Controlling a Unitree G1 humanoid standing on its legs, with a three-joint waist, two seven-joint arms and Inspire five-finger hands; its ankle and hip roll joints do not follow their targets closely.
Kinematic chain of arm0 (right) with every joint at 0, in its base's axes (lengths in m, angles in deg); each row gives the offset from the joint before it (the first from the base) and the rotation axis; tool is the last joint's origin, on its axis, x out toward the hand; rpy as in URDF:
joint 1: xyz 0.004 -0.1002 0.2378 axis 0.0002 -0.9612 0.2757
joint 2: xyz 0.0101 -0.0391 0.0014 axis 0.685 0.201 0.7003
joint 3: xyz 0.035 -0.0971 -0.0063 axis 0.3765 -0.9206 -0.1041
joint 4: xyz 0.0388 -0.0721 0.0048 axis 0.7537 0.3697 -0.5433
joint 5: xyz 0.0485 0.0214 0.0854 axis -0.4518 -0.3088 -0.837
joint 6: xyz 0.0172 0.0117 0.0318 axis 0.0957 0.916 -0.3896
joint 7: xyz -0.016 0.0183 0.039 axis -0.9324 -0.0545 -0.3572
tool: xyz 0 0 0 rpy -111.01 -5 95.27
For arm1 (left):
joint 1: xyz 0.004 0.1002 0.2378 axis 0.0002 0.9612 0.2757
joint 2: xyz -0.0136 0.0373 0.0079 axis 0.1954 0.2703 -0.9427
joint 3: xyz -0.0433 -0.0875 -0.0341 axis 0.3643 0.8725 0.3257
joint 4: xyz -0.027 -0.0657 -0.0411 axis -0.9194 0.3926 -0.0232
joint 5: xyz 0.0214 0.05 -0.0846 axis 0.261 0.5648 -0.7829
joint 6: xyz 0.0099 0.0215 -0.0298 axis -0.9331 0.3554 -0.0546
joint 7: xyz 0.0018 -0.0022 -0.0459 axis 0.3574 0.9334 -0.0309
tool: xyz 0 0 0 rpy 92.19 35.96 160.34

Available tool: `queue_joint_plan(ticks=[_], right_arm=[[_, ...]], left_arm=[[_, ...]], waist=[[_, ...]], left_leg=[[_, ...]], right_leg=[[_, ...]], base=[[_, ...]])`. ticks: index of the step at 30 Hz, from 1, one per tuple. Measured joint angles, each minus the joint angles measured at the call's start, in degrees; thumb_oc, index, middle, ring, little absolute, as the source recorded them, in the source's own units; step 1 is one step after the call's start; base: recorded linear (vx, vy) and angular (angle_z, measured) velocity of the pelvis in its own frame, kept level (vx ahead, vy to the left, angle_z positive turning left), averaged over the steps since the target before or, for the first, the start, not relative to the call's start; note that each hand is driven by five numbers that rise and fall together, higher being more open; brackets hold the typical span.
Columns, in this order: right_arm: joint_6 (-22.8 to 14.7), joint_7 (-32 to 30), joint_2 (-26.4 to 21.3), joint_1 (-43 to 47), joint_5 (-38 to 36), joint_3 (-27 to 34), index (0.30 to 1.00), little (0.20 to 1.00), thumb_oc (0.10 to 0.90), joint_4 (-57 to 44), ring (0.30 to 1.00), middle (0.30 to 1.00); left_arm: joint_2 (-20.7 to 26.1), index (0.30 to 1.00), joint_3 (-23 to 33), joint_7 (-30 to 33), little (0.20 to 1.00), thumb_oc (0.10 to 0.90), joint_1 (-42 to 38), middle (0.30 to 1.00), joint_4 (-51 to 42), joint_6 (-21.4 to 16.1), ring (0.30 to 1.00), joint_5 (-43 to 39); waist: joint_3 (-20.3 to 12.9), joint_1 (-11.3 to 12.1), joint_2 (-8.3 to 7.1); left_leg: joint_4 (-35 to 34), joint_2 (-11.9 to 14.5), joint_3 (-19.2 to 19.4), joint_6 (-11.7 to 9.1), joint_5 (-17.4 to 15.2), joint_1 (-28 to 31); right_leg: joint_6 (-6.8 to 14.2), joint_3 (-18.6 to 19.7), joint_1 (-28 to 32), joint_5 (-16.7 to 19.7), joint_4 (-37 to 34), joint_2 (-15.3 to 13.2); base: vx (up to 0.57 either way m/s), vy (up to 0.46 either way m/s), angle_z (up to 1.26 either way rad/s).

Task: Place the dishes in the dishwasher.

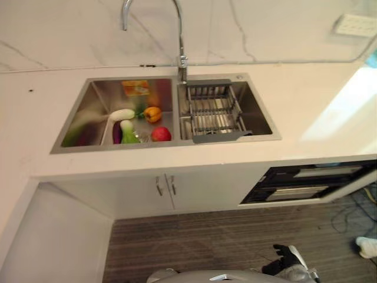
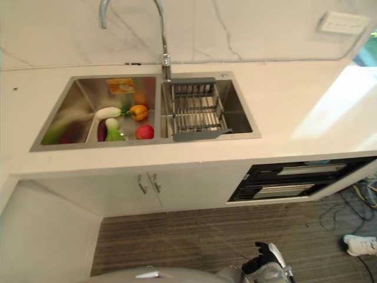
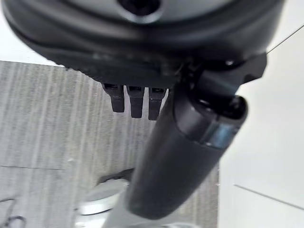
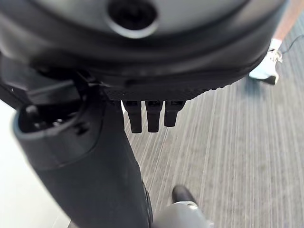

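The dishwasher (image 1: 306, 184) is built in under the white counter at the right; its dark front is shut and has two light, shiny panels on it. The steel double sink (image 1: 254, 137) is set into the counter. Its right basin holds a grey wire dish rack (image 1: 213, 111). In the left basin lie a white radish (image 1: 121, 114), an orange pepper (image 1: 153, 114), a red tomato (image 1: 161, 134) and a yellow packet (image 1: 135, 88). My right hand (image 1: 287, 259) hangs low above the floor, far below the counter, fingers (image 4: 152, 114) straight and holding nothing. My left hand (image 3: 142, 52) also hangs down with straight fingers (image 3: 135, 102), holding nothing.
A tall curved tap (image 1: 179, 35) rises behind the sink. White cabinet doors with two handles (image 1: 166, 185) sit below it. A white cabinet side (image 1: 53, 236) juts out at the left. A person's white shoe (image 1: 366, 246) rests on the striped floor at the right.
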Motion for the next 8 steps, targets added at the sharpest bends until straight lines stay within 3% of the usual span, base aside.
queue_joint_plan(ticks=[1, 2, 3, 5, 6, 8], right_arm=[[0.15, 0.28, 0.89, 0.59, -0.13, 0.00, 0.900, 0.900, 0.800, 0.96, 0.900, 0.900], [0.04, 0.60, 1.71, 0.68, -0.92, 0.02, 0.900, 0.900, 0.800, 1.06, 0.900, 0.900], [-0.54, 0.96, 2.24, 0.47, -2.06, 0.06, 0.900, 0.900, 0.800, 1.09, 0.900, 0.900], [-0.71, 1.17, 2.30, 0.44, -2.42, 0.06, 0.900, 0.900, 0.800, 2.00, 0.900, 0.900], [-0.61, 1.26, 2.29, 0.16, -3.05, 0.04, 0.900, 0.900, 0.800, 3.49, 0.900, 0.900], [0.01, 1.21, 1.93, -0.86, -3.91, 0.15, 0.900, 0.900, 0.800, 4.68, 0.900, 0.900]], left_arm=[[0.36, 0.900, 0.49, 0.08, 0.900, 0.800, -0.48, 0.900, -0.60, -0.66, 0.900, -0.09], [0.57, 0.900, 0.47, 0.09, 0.900, 0.800, -0.49, 0.900, -0.98, -1.12, 0.900, -0.10], [0.09, 0.900, 1.18, -0.09, 0.900, 0.800, -0.86, 0.900, -0.67, -1.20, 0.900, -0.11], [-0.91, 0.900, 1.60, -0.46, 0.900, 0.800, -1.05, 0.900, 0.47, -1.35, 0.900, -0.03], [-1.77, 0.900, 2.27, -0.66, 0.900, 0.800, -1.56, 0.900, 1.84, -1.80, 0.900, -0.13], [-1.28, 0.900, 2.69, -0.71, 0.900, 0.800, -1.54, 0.900, 2.43, -1.98, 0.900, -0.05]], waist=[[-0.29, 0.60, -0.55], [-0.30, 0.65, -1.44], [-1.46, 0.51, -0.55], [-1.95, 0.63, -0.25], [-2.77, 0.60, -0.90], [-4.30, 0.72, -1.52]], left_leg=[[0.07, -0.09, 0.03, -0.09, -0.03, -0.03], [0.05, -0.18, -0.07, -0.27, 0.03, 0.07], [-0.28, 1.78, -0.25, -1.92, 0.81, 0.06], [-0.78, 3.62, 0.01, -2.84, 1.23, 0.44], [-0.86, 5.24, -0.01, -3.38, 1.38, 0.51], [-1.06, 6.76, 0.01, -4.00, 1.73, 0.23]], right_leg=[[-0.29, -1.18, 0.99, 2.27, -3.03, 0.49], [0.80, -1.45, 2.04, 3.95, -5.49, 0.93], [-0.45, -2.03, 3.34, 4.95, -9.08, 4.31], [-1.25, -2.48, 4.76, 5.56, -12.14, 7.15], [-1.90, -2.55, 5.26, 5.60, -14.14, 9.51], [-2.76, -2.62, 5.37, 5.28, -15.14, 11.39]], base=[[0.06, -0.084, -0.05], [0.07, -0.136, -0.04], [0.06, -0.144, -0.05], [0.06, -0.153, -0.10], [0.04, -0.115, -0.10], [0.02, -0.067, -0.09]])
